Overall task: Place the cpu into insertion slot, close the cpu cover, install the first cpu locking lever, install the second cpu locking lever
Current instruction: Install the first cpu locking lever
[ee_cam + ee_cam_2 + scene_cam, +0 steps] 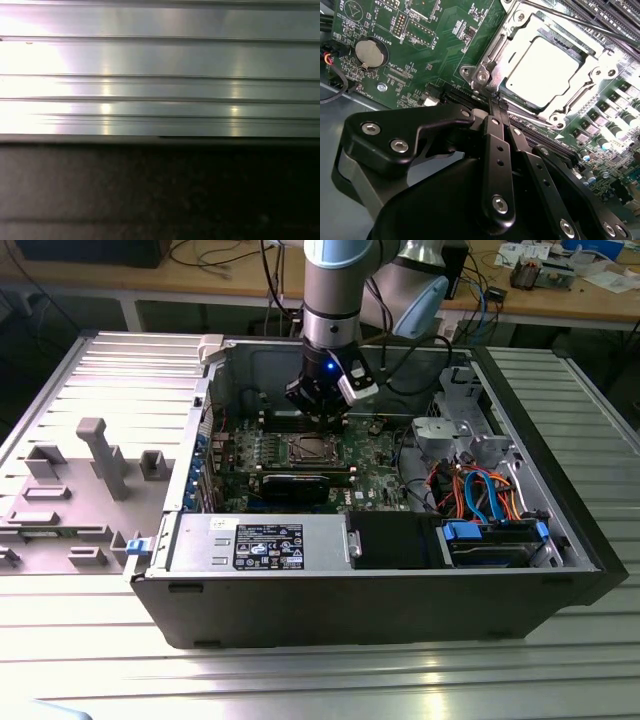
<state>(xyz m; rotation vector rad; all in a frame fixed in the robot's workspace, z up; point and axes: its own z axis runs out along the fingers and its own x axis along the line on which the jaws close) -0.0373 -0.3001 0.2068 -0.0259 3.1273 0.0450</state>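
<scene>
In the second wrist view the tool (496,107) fills the near ground, its two black fingers (492,150) pressed together into a thin tip with nothing between them, and that tip sits right at the near corner of the cpu cover (492,52), seemingly so a narrow point can push on the metal parts at the socket's edge. Just beyond the tip, the cpu (547,70) already lies flat in the insertion slot (485,75), its pale top showing through the cover's window, and the cover appears to be down over it; whether either thin locking lever (580,22) along the far side is latched cannot be judged. A round coin battery (370,52) sits on the green board (435,65), well clear of the socket. In the exterior view the tool (325,410) reaches down into the open computer case (370,590), above the slot (312,448). A long black card (295,485) lies just nearer than the socket, and the case walls and a bundle of coloured cables (480,490) toward the exterior view's right hem in the approach. The case rests on a ribbed metal desk (560,660).
</scene>
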